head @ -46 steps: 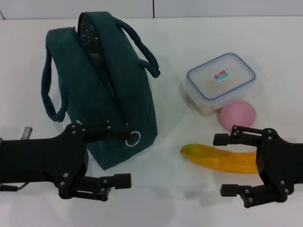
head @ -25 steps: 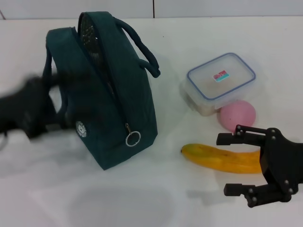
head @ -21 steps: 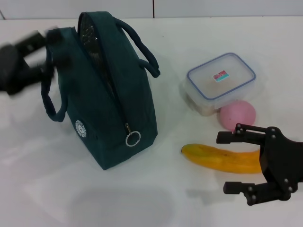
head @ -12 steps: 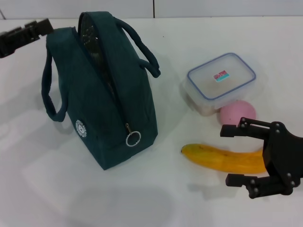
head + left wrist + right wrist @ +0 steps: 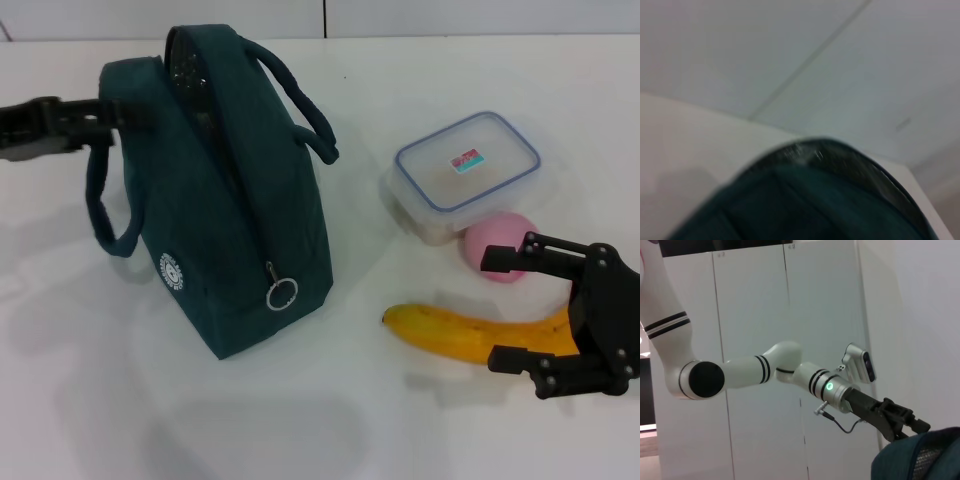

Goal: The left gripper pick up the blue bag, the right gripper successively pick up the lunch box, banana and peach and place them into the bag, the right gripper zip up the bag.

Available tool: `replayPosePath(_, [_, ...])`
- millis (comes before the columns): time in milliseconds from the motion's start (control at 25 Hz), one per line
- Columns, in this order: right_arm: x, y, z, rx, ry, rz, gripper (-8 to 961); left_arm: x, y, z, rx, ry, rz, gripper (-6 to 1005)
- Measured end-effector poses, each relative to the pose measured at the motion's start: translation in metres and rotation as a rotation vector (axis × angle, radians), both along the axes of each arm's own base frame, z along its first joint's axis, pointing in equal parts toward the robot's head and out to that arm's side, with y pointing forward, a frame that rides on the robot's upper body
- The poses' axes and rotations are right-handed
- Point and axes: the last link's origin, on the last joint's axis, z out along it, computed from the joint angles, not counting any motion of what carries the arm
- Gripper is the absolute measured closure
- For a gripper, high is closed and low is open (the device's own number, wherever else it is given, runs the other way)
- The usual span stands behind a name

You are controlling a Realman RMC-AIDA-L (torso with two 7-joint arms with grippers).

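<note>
- Right: right gripper (image 5: pixel 512 308) spread wide, empty, over the banana (image 5: pixel 455 335) end, beside the peach (image 5: pixel 497 243).
- Left gripper (image 5: pixel 108 118) at the bag (image 5: pixel 230 230) top; finger state unclear.
- Right wrist view alone shows the left arm (image 5: pixel 765 370).

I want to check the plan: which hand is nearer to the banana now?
The right hand: it hovers open over the banana's right end. The left hand is far away, at the blue bag's upper left corner.

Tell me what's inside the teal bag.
Through the open zipper of the dark teal fabric bag, only a strip of silver foil lining shows. The fabric walls hide the rest of the interior.
</note>
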Motion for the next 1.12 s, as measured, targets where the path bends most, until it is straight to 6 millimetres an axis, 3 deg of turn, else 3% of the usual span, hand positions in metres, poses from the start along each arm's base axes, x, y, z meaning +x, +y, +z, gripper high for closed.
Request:
replayPosePath(240, [0.002, 0.0, 0.001, 0.008, -0.004, -0.006, 96, 0.022, 0.011, -0.011, -0.079, 0.045, 0.012, 125])
replayPosePath(560, [0.004, 0.001, 0.004, 0.022, -0.006, -0.014, 97, 0.024, 0.016, -0.025, -0.107, 0.068, 0.056, 125])
replayPosePath(960, [0.005, 0.004, 0.006, 0.043, -0.002, -0.031, 96, 0.024, 0.016, -0.03, -0.134, 0.058, 0.054, 540])
replayPosePath(1120, [0.007, 0.006, 0.007, 0.057, -0.009, -0.049, 96, 0.026, 0.014, -0.032, -0.154, 0.048, 0.042, 619])
